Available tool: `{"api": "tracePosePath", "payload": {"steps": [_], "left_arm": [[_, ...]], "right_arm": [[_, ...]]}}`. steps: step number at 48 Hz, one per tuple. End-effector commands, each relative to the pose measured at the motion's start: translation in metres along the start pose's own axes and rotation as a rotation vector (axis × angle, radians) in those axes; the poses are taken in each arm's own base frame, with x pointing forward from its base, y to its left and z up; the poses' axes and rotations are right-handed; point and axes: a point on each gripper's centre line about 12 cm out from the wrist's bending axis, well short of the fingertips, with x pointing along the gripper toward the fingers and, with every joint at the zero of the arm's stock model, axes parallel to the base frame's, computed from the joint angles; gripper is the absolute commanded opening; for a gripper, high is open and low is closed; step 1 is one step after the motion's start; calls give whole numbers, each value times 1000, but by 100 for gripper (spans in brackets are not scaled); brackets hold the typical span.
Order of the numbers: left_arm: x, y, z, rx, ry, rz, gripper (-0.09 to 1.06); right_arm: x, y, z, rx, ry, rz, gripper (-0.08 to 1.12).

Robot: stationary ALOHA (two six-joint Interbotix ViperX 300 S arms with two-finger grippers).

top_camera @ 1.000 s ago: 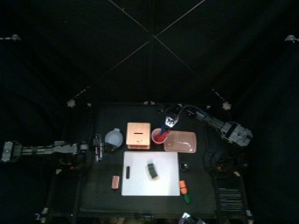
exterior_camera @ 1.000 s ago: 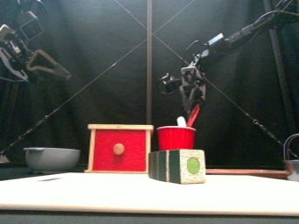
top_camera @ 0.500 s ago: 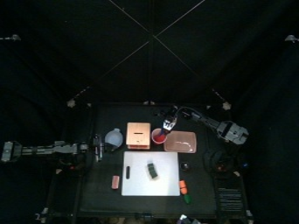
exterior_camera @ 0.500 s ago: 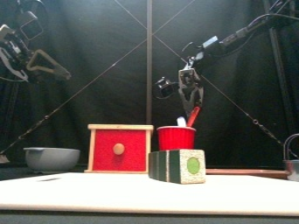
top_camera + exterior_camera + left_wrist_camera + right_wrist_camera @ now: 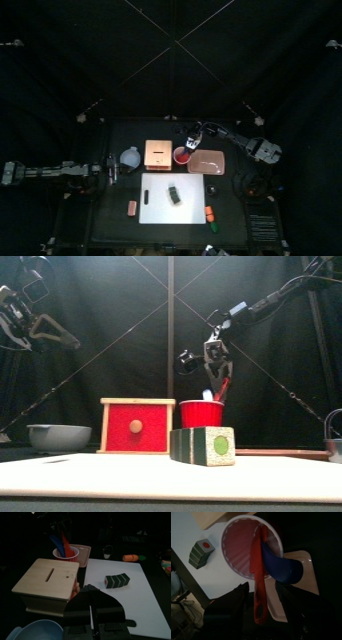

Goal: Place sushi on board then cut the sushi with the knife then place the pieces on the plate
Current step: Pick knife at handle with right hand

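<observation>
Sushi (image 5: 173,195) is lying on the white cutting board (image 5: 191,186) at the near middle of the table in the top view, with the wooden box (image 5: 160,153), the red cup (image 5: 182,155) and the pink tray (image 5: 211,162) sitting in a row just beyond the board and the blue-grey bowl (image 5: 130,157) to the left of the box. The right gripper (image 5: 201,133) is hanging over the far side of the cup, while the left gripper (image 5: 112,170) is hovering at the table's left edge, well apart from the board. From the front, the sushi (image 5: 203,445) is standing on the board (image 5: 120,476) with a green-centred end face turned to the camera, the cup (image 5: 202,413) is showing just behind it, and the red knife (image 5: 222,388) is slanting up out of the cup to the right gripper (image 5: 214,368); the left gripper (image 5: 30,318) is hovering high at the far left. Looking along the left wrist, the left gripper (image 5: 91,589) is showing its jaws pressed together on nothing, pointing over the box (image 5: 50,582) toward the sushi (image 5: 119,580). Looking along the right wrist, the right gripper (image 5: 258,609) has its open jaws around the handle of the red knife (image 5: 258,572), whose other end is sitting inside the cup (image 5: 238,552) beside the blue knife (image 5: 278,564).
</observation>
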Motion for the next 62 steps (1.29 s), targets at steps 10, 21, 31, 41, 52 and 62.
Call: {"api": "tracePosePath", "payload": {"steps": [10, 21, 31, 41, 52, 62], "left_arm": [[1, 0, 6, -2, -15, 2, 20], [1, 1, 6, -2, -15, 3, 20], [1, 1, 6, -2, -15, 3, 20], [1, 1, 6, -1, -14, 3, 20], [1, 1, 5, -2, -11, 3, 20], [1, 1, 4, -2, -8, 3, 20]], "right_arm": [[-15, 6, 4, -20, -38, -6, 71], [-16, 6, 4, -22, -32, -4, 60], [-19, 10, 3, -30, -10, 12, 58], [-21, 18, 6, -49, -1, 16, 58], [-19, 17, 7, -49, 17, 19, 58], [-18, 16, 7, -49, 21, 16, 51]]}}
